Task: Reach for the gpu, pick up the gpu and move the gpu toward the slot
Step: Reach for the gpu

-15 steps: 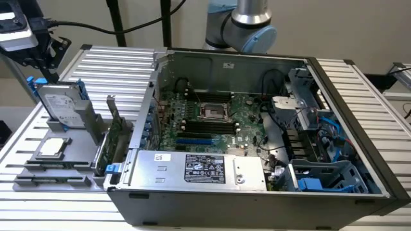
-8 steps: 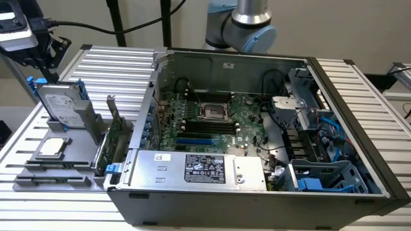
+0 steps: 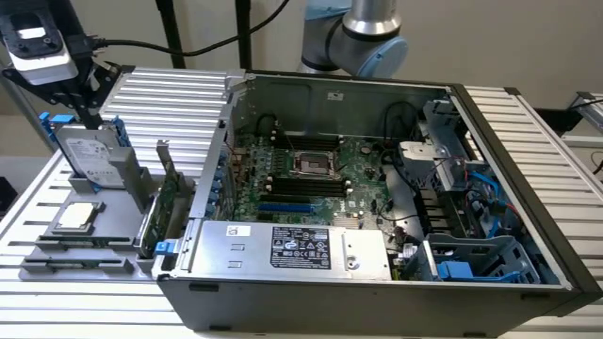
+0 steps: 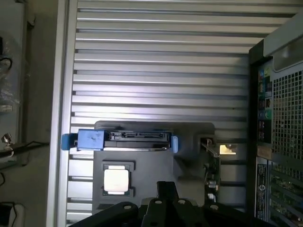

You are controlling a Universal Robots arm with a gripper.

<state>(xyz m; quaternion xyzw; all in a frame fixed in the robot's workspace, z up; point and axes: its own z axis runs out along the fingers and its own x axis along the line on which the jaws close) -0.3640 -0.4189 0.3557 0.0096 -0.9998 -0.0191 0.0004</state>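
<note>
Item: thin green circuit-board gpu, on edge in grey holder, below and beside your pincer. Pincer state: cannot tell. Centre over its top edge, descend straight.

Gpu stands btw hard drive and case wall (narrow side gaps); room above open.

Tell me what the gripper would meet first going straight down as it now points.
Probably the hard drive with blue rails, standing on edge in the grey holder: the gripper hangs right above it in the exterior view. Depth is unclear.
</note>
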